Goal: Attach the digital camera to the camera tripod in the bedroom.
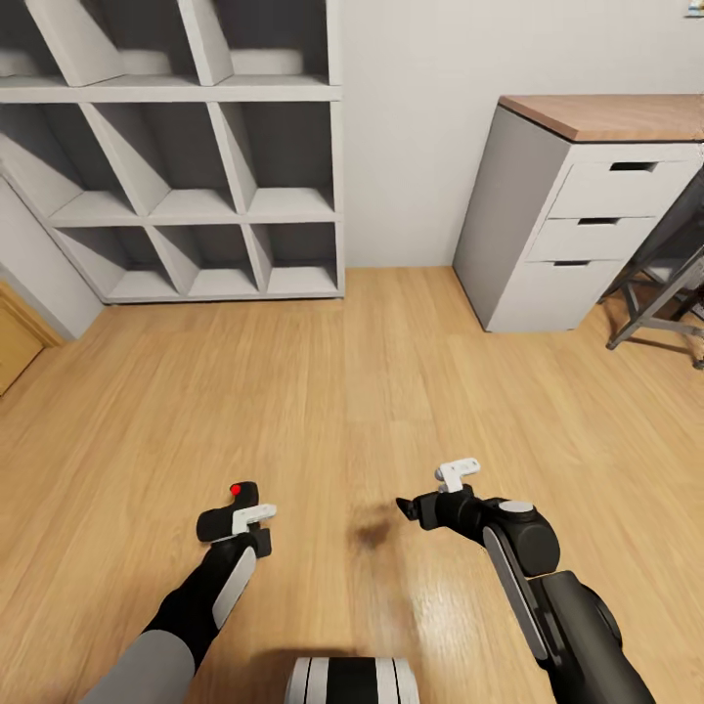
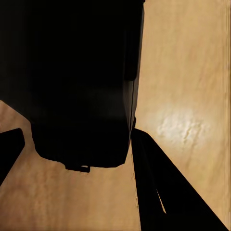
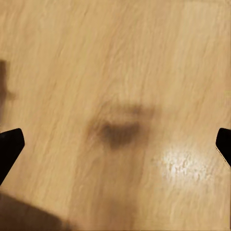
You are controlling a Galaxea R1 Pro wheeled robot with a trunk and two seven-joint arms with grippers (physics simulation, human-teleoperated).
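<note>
Head view: left gripper [image 1: 238, 516] jaws clamp the small boxy matte-black digital camera [image 1: 242, 493] (red dot up); right gripper [image 1: 422, 508] jaws spread wide, holding nothing, above light wood floor [image 1: 391, 372].

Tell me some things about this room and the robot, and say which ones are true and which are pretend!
1. The left gripper is holding the black camera with the red dot. True.
2. The right gripper is holding a toy. False: its jaws are open with nothing between them, just wood floor below.
3. The desk has a wooden top and three drawers. True.
4. The big grey shelf is full of books. False: the compartments that show have nothing in them.
5. The camera is lying on the floor. False: it is up in the left gripper, above the floor.
</note>
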